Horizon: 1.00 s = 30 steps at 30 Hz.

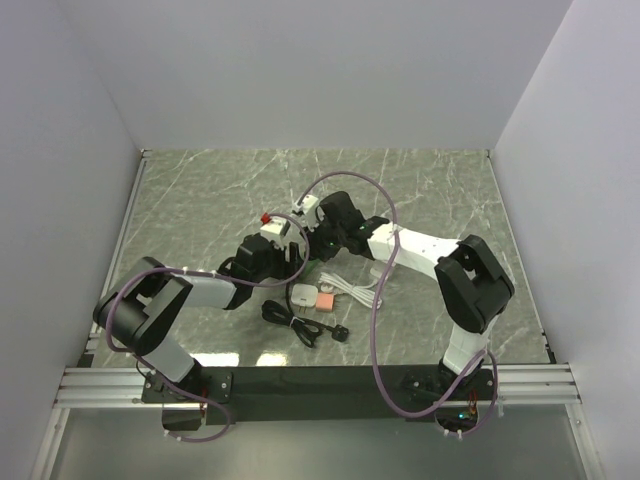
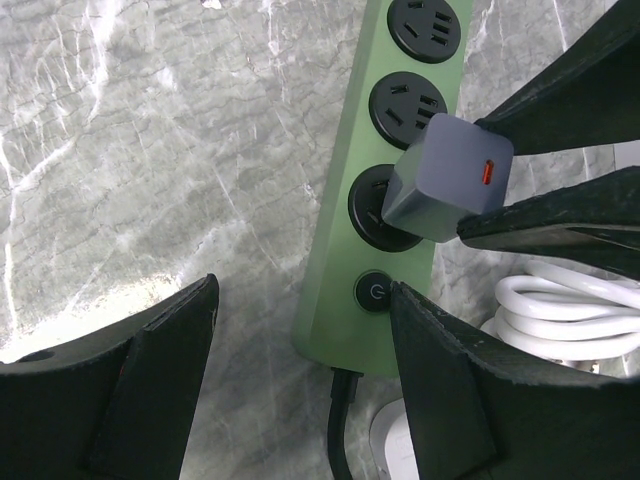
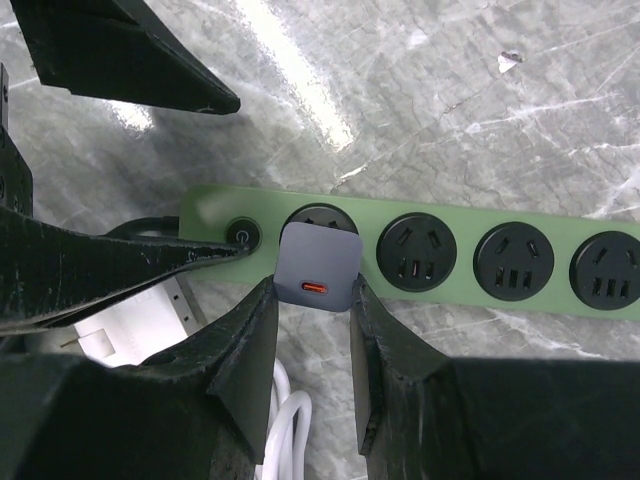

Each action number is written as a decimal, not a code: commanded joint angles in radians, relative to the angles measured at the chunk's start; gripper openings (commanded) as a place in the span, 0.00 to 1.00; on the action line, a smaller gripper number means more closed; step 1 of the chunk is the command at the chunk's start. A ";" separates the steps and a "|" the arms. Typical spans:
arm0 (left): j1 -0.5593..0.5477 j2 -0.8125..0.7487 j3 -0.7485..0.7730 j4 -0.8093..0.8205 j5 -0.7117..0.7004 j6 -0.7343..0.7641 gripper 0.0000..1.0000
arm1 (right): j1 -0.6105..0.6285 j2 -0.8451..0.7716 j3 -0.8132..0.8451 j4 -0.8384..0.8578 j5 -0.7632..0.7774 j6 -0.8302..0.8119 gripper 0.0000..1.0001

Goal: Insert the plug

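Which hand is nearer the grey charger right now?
Right. The right hand grips the grey charger over the green power strip; the left hand hangs open above the strip's switch end.

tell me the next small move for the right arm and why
Probably press the grey charger straight down into the socket beside the power button: the right tool grips it over that socket, slightly tilted, and it does not look seated.

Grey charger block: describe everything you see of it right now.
The grey charger is a matte plastic cube with rounded edges and an orange-lined USB port on its outer face. The right gripper is shut on its sides. It sits tilted over the socket next to the power button on the green power strip; prongs are hidden, so seating is unclear.
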 commanded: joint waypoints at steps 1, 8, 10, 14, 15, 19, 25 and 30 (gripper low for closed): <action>0.020 -0.040 0.000 0.002 -0.009 0.008 0.74 | 0.019 0.062 0.006 -0.059 0.010 0.007 0.00; 0.048 -0.109 -0.014 0.018 -0.012 -0.035 0.72 | 0.025 0.073 -0.018 -0.063 0.030 0.029 0.00; 0.053 -0.121 -0.020 0.034 -0.012 -0.046 0.72 | 0.024 0.068 -0.026 -0.060 0.034 0.038 0.00; 0.054 -0.112 -0.009 0.076 0.019 -0.084 0.72 | 0.027 0.059 -0.047 -0.053 0.024 0.052 0.00; 0.054 -0.105 -0.005 0.097 0.034 -0.090 0.72 | 0.027 0.057 -0.049 -0.056 0.024 0.059 0.00; 0.054 -0.069 0.004 0.142 0.063 -0.113 0.72 | 0.025 0.053 -0.064 -0.051 0.024 0.081 0.00; 0.053 -0.048 0.009 0.180 0.099 -0.132 0.72 | 0.027 0.051 -0.093 -0.036 0.016 0.116 0.00; 0.050 -0.016 0.015 0.200 0.110 -0.133 0.72 | 0.027 0.034 -0.118 -0.034 0.017 0.144 0.00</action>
